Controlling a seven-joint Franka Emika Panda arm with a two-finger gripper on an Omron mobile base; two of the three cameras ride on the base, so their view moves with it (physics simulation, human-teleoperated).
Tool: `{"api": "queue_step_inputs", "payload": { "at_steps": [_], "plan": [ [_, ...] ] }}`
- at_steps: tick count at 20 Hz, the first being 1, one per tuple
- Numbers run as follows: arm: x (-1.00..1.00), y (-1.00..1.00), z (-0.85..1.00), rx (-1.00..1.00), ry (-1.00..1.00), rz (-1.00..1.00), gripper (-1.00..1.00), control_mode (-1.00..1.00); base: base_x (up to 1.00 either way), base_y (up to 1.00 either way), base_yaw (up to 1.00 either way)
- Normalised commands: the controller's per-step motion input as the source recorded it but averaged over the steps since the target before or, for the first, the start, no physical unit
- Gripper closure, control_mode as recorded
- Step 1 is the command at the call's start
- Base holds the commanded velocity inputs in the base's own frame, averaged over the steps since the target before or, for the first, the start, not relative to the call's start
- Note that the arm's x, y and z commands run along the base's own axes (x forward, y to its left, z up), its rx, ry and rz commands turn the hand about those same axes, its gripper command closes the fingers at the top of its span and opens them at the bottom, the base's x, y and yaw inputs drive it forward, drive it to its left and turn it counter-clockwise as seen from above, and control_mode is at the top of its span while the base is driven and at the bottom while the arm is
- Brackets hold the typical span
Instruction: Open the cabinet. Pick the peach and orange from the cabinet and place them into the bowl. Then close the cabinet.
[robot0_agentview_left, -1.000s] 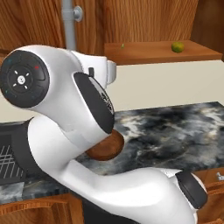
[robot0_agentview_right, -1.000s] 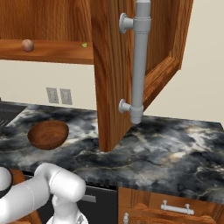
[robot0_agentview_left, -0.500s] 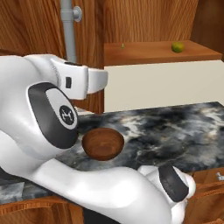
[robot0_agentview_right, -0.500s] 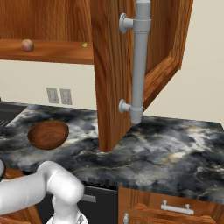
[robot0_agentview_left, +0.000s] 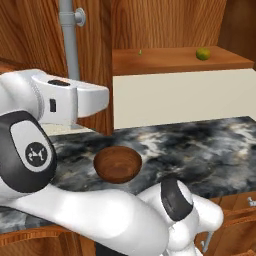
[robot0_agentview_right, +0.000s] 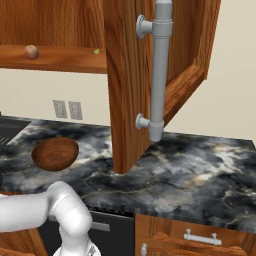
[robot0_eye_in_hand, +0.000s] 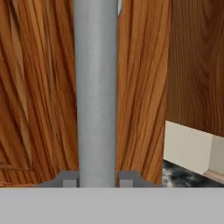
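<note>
Cabinet (robot0_agentview_right: 125, 75): reddish-brown wood, strong vertical grain, both doors swung out. Each door carries a long grey bar handle (robot0_agentview_right: 160, 70) on two stubby mounts. In the hand view the left door's handle (robot0_eye_in_hand: 95, 92) fills the middle, running top to bottom against the door wood.

Gripper (robot0_eye_in_hand: 96, 183): two grey finger tips sit on either side of that bar at the view's lower edge, jaws narrowed around it, clamped on the handle.

Shelf inside the cabinet (robot0_agentview_left: 175, 60): flat wooden board. Orange (robot0_agentview_left: 203, 53), small, yellow-green, round, near the shelf's right end. Peach (robot0_agentview_right: 31, 51), small, reddish-pink, round, sits toward the opposite end in the right base view. The two fruits are well apart.

Bowl (robot0_agentview_left: 118, 164): dark brown, glossy, grained wood, round, empty, standing on the counter (robot0_agentview_right: 200, 170) below the shelf, near the counter's front edge.

Counter: dark marble, grey and white veining. Cream wall behind it, with a pair of grey outlets (robot0_agentview_right: 67, 109) above the counter's back edge. Below the front edge, wooden drawers with a short grey handle (robot0_agentview_right: 202, 238).
</note>
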Motion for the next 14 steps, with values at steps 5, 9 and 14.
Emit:
{"api": "queue_step_inputs", "payload": {
  "at_steps": [5, 9, 14],
  "plan": [
    [-0.53, 0.0, -0.04, -0.07, -0.13, -0.01, 1.0, -1.0, 0.0, 0.0, 0.0],
    [0.07, 0.0, -0.39, -0.12, -0.07, -0.02, 1.0, -1.0, 0.0, 0.0, 0.0],
    [0.17, 0.0, -0.44, -0.13, -0.03, -0.03, 1.0, -1.0, 0.0, 0.0, 0.0]
  ]
}}
